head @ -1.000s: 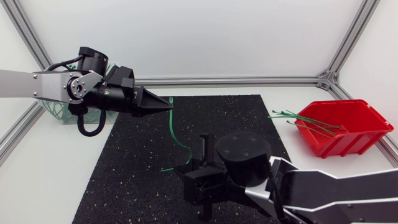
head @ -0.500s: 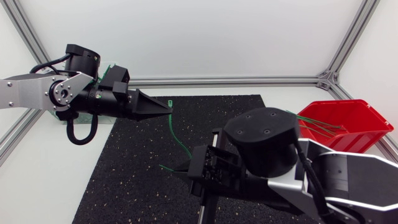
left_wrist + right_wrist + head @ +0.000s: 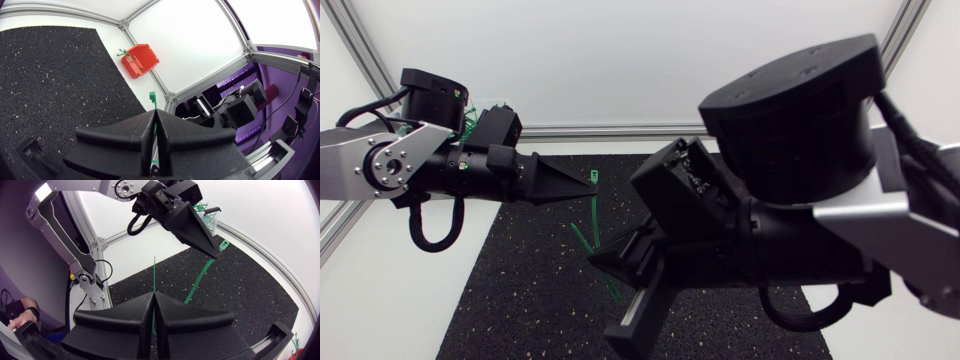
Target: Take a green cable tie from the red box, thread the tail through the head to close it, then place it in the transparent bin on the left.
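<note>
One green cable tie (image 3: pixel 582 236) hangs over the black mat (image 3: pixel 515 290), held by both grippers. My left gripper (image 3: pixel 585 187) is shut on it just below its head (image 3: pixel 593 178); in the left wrist view the head (image 3: pixel 152 95) pokes out past the shut gripper (image 3: pixel 155 114). My right gripper (image 3: pixel 598 258), raised close under the head camera, is shut on the tail end. In the right wrist view the thin tail (image 3: pixel 154 275) sticks up beyond the gripper (image 3: pixel 153 296), and the strap (image 3: pixel 197 282) curves up to the left gripper (image 3: pixel 216 255). The red box (image 3: pixel 140 59) shows far off.
The transparent bin (image 3: pixel 472 118) with green ties in it stands behind my left arm at the mat's far left corner. My right arm's bulky wrist (image 3: pixel 790 110) blocks the head view's right side, hiding the red box there. Aluminium frame rails (image 3: pixel 620 130) border the table.
My right arm has risen towards the head camera and now covers the red box. The tie has bent more sharply between the grippers. My left gripper has risen a little.
</note>
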Robot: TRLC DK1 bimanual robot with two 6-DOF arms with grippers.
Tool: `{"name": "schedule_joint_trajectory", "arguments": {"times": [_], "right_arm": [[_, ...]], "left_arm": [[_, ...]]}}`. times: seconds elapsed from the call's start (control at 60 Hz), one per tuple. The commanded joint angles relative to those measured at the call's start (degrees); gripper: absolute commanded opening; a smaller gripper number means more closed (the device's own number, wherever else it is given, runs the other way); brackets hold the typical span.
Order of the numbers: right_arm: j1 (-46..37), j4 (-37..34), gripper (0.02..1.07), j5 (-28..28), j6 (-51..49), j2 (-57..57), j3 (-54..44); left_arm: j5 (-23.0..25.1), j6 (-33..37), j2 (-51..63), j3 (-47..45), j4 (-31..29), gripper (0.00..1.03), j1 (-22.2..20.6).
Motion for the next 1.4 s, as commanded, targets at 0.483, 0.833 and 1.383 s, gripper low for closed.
{"name": "schedule_joint_trajectory", "arguments": {"times": [0.483,0.833,1.383], "right_arm": [[-2.29,-8.44,0.08,-4.66,19.28,-3.01,11.67],[-3.17,-12.13,0.08,-8.79,31.67,-1.86,17.65],[-13.19,-13.36,0.08,-29.53,54.61,1.04,20.46]], "left_arm": [[-6.15,-13.74,-14.23,-11.55,15.99,0.04,-4.99],[-10.99,-19.98,-18.36,-15.77,25.13,0.04,-8.85],[-14.77,-21.38,-19.76,-18.06,30.14,0.04,-10.79]]}}
